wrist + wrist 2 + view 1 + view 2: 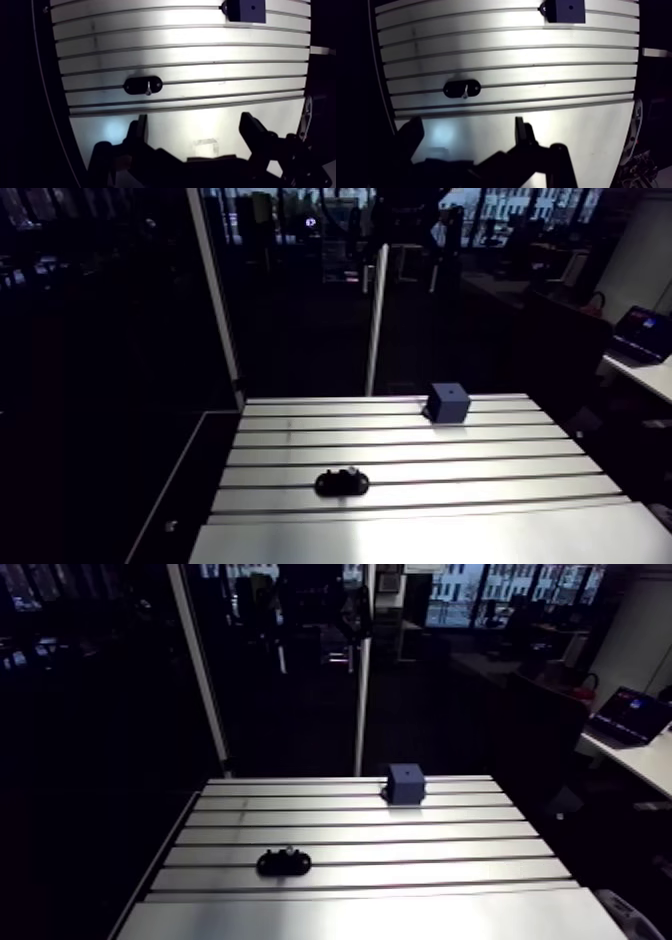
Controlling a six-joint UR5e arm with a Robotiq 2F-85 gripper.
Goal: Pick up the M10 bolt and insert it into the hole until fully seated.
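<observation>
A small silver bolt (pixel 148 90) stands in a black oval holder (pixel 143 85) on the slotted aluminium table (pixel 420 533), toward its front left. At the back of the table sits a dark blue block (pixel 449 402) with a small hole in its top face. In the wrist view my gripper (pixel 196 134) is open, its two dark fingers (pixel 141 129) wide apart and nothing between them. It hovers above the table's smooth front strip, and the holder lies ahead of the fingers, a little to one side. The block is far ahead, beyond the other finger.
A white upright post (pixel 376 318) rises behind the table's back edge. The table's left edge (pixel 165 488) drops off into darkness. Several slots run across the table between holder and block.
</observation>
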